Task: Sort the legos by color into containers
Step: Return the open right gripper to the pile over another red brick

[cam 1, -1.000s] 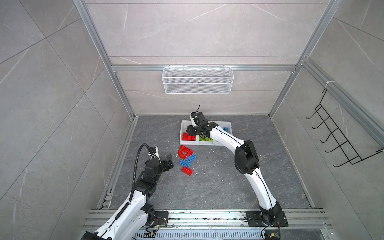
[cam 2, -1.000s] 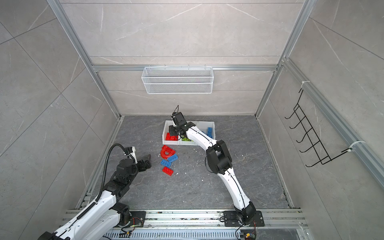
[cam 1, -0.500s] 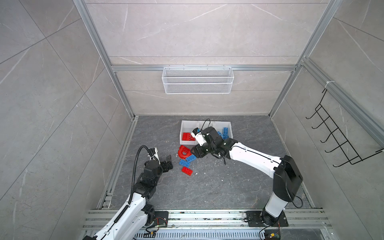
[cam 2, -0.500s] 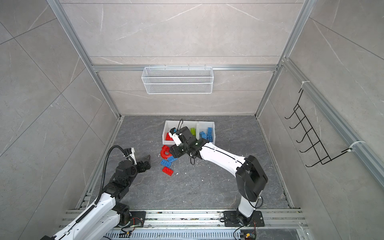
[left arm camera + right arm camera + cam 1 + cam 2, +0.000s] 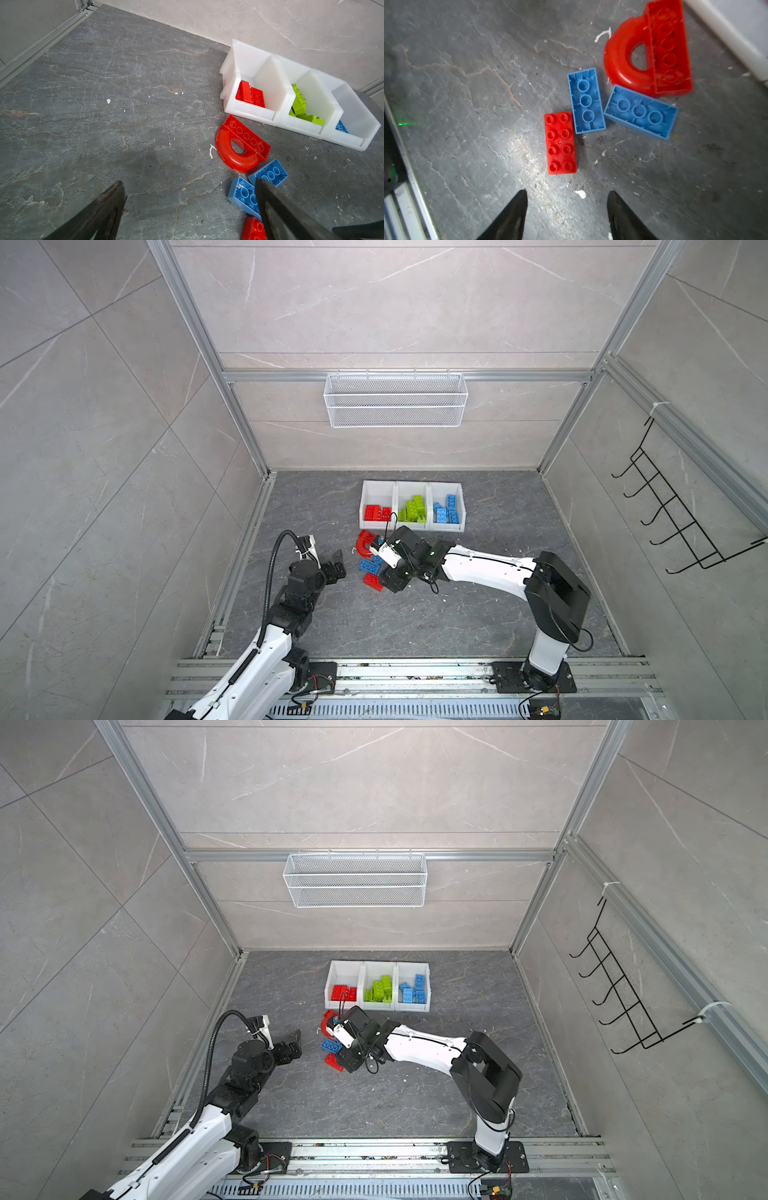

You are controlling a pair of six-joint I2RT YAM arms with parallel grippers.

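Observation:
Three joined white containers [image 5: 448,526] stand at the back, holding red, lime green and blue legos, one color to each. On the floor in front lie a red arch [image 5: 648,52], two upside-down blue legos [image 5: 586,101] [image 5: 640,112] and a studs-up red lego [image 5: 560,143]. My right gripper [image 5: 567,192] hangs open and empty just short of that red lego [image 5: 372,581]. To the left of the pile my left gripper [image 5: 188,182] is wide open, with nothing between its fingers. One finger hides part of a blue lego [image 5: 242,193].
A white wire mesh basket [image 5: 395,400] hangs on the back wall. A black hook rack [image 5: 681,522] is on the right wall. Aluminium rails [image 5: 395,672] run along the front edge, and a rail [image 5: 245,539] lines the left wall.
My right arm has swung back from the red container to above the loose legos, and its jaws have opened wider. The left arm has barely moved.

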